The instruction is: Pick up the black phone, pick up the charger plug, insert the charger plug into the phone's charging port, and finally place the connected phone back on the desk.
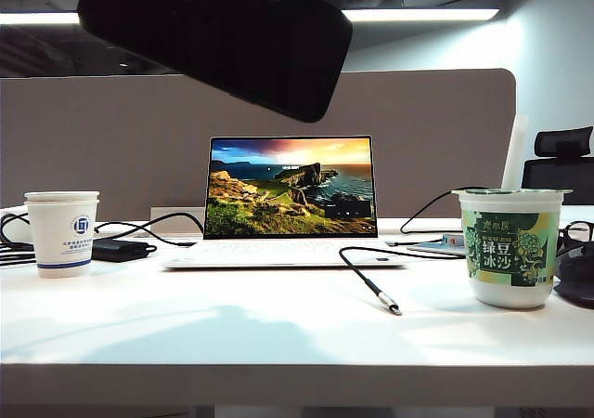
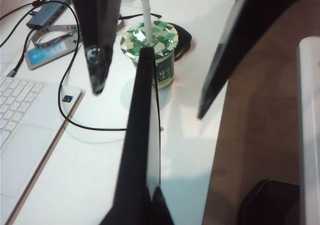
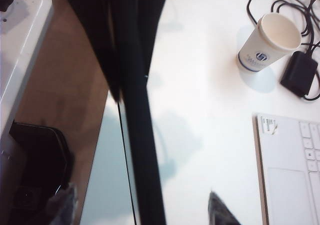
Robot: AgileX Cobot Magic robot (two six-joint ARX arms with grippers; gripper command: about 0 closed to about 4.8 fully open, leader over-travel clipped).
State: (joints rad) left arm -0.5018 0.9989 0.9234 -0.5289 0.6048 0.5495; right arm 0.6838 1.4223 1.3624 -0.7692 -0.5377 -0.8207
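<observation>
The left gripper [image 2: 150, 110] clamps the black phone [image 2: 142, 145] edge-on above the desk [image 2: 100, 160] — the right gripper [image 3: 165, 135] gapes empty, charger plug [image 1: 388, 304] lying apart.

Exterior view: black phone [image 1: 218, 42] up in the air at upper left-centre of frame, above the laptop [image 1: 290, 200], tilted. Left gripper [image 2: 150, 105] clamps it, per left wrist view. Right gripper [image 3: 165, 165] wide open, above the desk [image 1: 232, 330] near its front edge, per right wrist view. Laptop sits mid-desk. Paper cup [image 1: 62, 233] at left edge; power brick [image 1: 119, 250] just right of it, slightly behind. Charger plug [image 1: 385, 301] lies on the desk right of centre, in front of the laptop. Drink cup [image 1: 511, 246] at right, straw [image 1: 513, 151] sticking out of its top.
</observation>
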